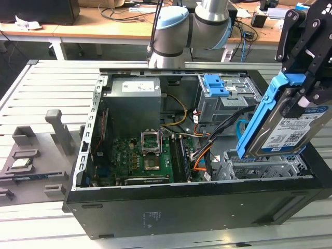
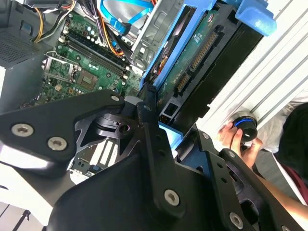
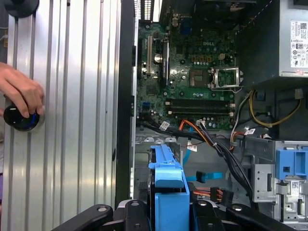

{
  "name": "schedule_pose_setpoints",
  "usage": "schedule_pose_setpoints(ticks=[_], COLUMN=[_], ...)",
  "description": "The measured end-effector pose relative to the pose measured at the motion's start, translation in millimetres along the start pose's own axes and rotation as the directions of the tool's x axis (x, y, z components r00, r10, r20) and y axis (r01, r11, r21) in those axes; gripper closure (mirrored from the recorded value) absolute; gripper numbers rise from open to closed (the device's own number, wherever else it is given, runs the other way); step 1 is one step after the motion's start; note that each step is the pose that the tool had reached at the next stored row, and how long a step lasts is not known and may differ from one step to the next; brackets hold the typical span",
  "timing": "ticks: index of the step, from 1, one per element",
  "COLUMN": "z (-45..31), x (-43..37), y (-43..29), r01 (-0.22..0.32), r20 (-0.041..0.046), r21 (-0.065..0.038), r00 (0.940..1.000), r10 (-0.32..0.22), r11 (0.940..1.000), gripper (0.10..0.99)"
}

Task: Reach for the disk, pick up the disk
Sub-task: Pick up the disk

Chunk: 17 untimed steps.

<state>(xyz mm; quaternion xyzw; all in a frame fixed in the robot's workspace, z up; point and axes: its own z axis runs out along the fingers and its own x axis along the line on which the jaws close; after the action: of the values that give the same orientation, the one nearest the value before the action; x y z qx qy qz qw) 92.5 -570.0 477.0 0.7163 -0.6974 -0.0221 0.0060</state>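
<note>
Ext view, L to R: grey fixture block [image 1: 36, 155] lies on the slatted tabletop [image 1: 52, 88], well apart from the fingers. Next comes the open PC case [image 1: 155, 207], side panel off, w/ green motherboard [image 1: 140, 155] on its floor and grey power supply [image 1: 135, 104] behind that. Robot arm [image 1: 181, 31] rises behind the case. Further R, a blue caddy [image 1: 215, 84] sits on the metal drive cage [image 1: 228, 104], beside and below the fingers.

At the ext view's R edge the gripper [image 1: 306, 78] has its fingers closed on the disk [image 1: 290, 129], gripping it by the upper end. Disk is lifted clear above the case's front bay, tilted, label side facing the camera, blue bracket [image 1: 259, 119] along its edge. It hangs directly below the fingers.

In the second wrist view, the disk's [image 2: 202, 53] circuit-board side runs away from the black fingers [image 2: 149, 125], blue bracket framing it. A person's hand [image 2: 236, 139] rests on a round black-and-blue knob [image 2: 245, 127] on the tabletop, off to the side of the fingers.

In the first wrist view, the bracket [image 3: 168, 183] sticks out between the fingers, motherboard [image 3: 192, 82] beyond it.
</note>
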Motion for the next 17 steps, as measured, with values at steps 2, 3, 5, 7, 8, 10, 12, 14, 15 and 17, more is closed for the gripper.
schedule_pose_setpoints(ticks=[2, 3, 5, 7, 8, 10, 12, 14, 15, 17], z=[0.8, 1.3, 2.1, 3.9, 4.7, 6.4, 9.4, 12.6, 13.2, 14.2], x=[0.0, 0.0, 0.0, 0.1, 0.1, 0.1, 0.2, -0.3, -1.5, -4.8], y=[0.2, 0.4, 0.5, 0.6, 0.7, 0.8, 0.7, 0.6, 0.5, 0.4], r01=[0.000, 0.000, 0.000, 0.000, 0.000, 0.000, 0.000, 0.000, 0.000, 0.000], r20=[0.0000, -0.0002, -0.0002, -0.0002, -0.0002, -0.0002, -0.0003, 0.0000, -0.0002, -0.0003], r21=[0.000, 0.000, 0.000, 0.000, 0.000, 0.000, 0.000, 0.000, 0.000, 0.000], r00=[1.0000, 1.0000, 1.0000, 1.0000, 1.0000, 1.0000, 1.0000, 1.0000, 1.0000, 1.0000], r10=[0.000, 0.000, 0.000, 0.000, 0.000, 0.000, 0.000, 0.000, 0.000, 0.000], r11=[1.0000, 1.0000, 1.0000, 1.0000, 1.0000, 1.0000, 1.0000, 1.0000, 1.0000, 1.0000], gripper=[0.718, 0.718, 0.718, 0.718, 0.718, 0.718, 0.718, 0.718, 0.718, 0.718])
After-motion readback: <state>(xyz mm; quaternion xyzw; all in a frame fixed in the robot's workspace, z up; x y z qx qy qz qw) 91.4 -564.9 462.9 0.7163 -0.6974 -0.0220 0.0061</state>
